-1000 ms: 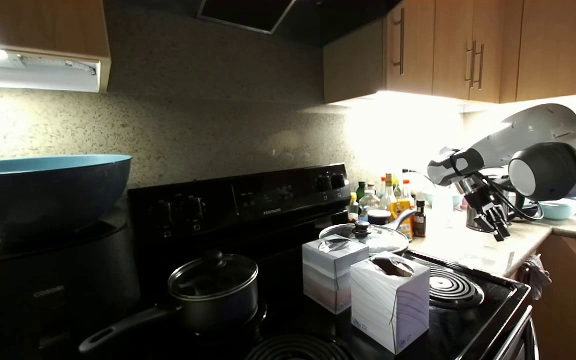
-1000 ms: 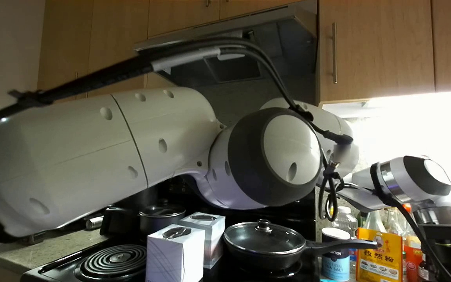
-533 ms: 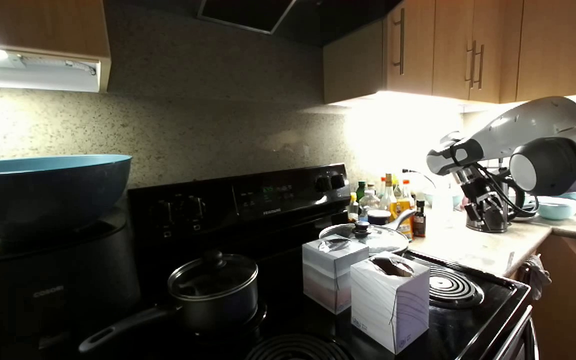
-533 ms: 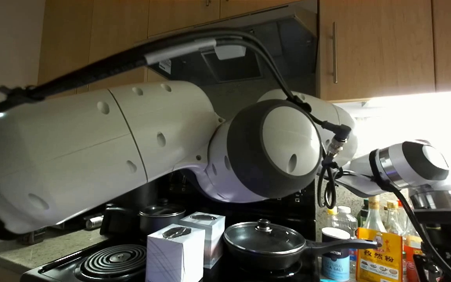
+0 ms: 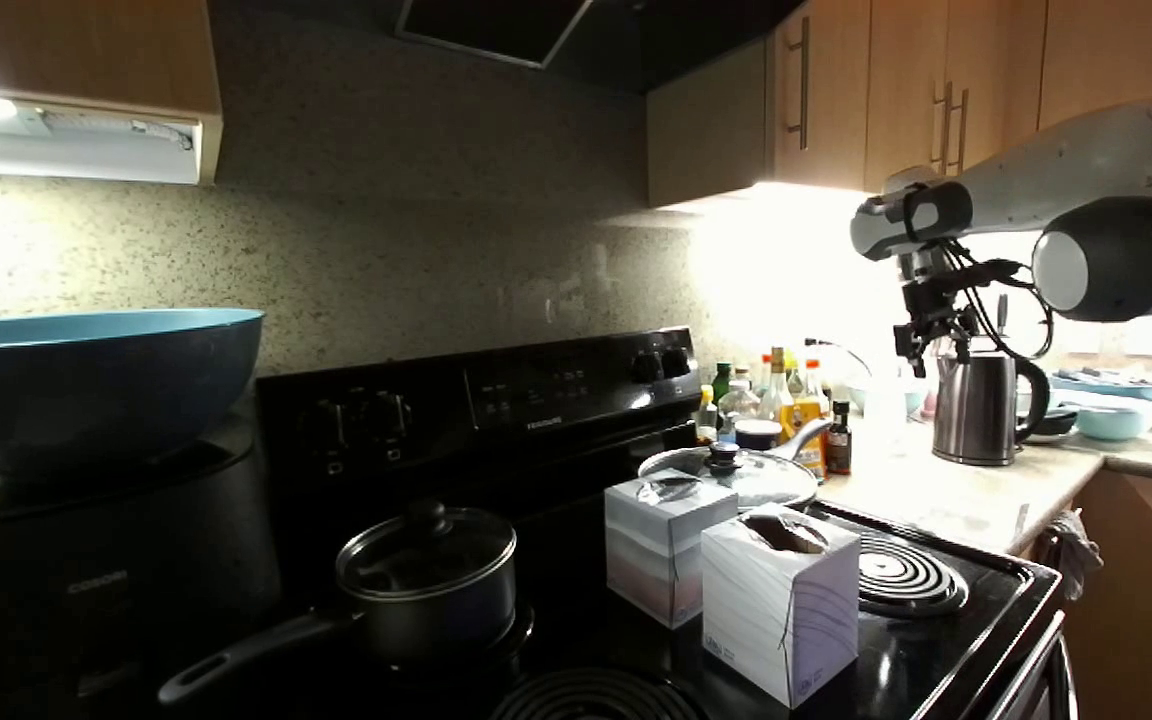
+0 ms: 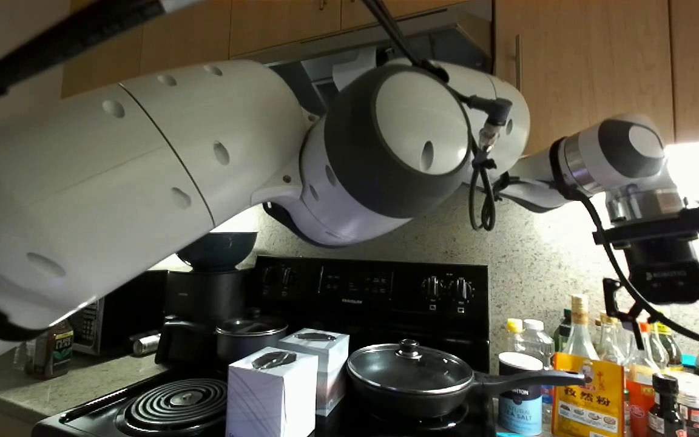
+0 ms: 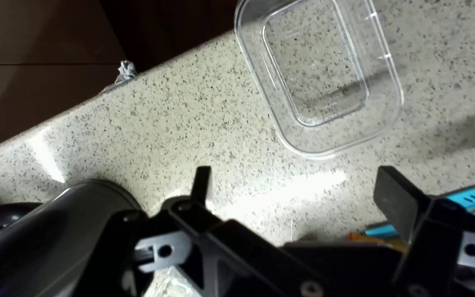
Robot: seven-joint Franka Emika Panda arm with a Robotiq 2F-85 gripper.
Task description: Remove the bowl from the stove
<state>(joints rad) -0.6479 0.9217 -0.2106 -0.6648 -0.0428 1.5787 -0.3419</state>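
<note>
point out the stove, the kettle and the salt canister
Stove (image 6: 355, 285), in an exterior view: middle of its back panel.
Kettle (image 5: 974, 415), in an exterior view: side of its shiny body.
Salt canister (image 6: 520, 409), in an exterior view: its blue label.

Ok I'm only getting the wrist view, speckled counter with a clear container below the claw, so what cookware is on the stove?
Observer: A lidded frying pan and a lidded pot stand on the stove in both exterior views.
Operator: Anything between those two?
Observer: Two tissue boxes show between them.
Operator: And where am I from there?
Observer: In an exterior view, the claw hangs in the air over the counter beside the stove.
</note>
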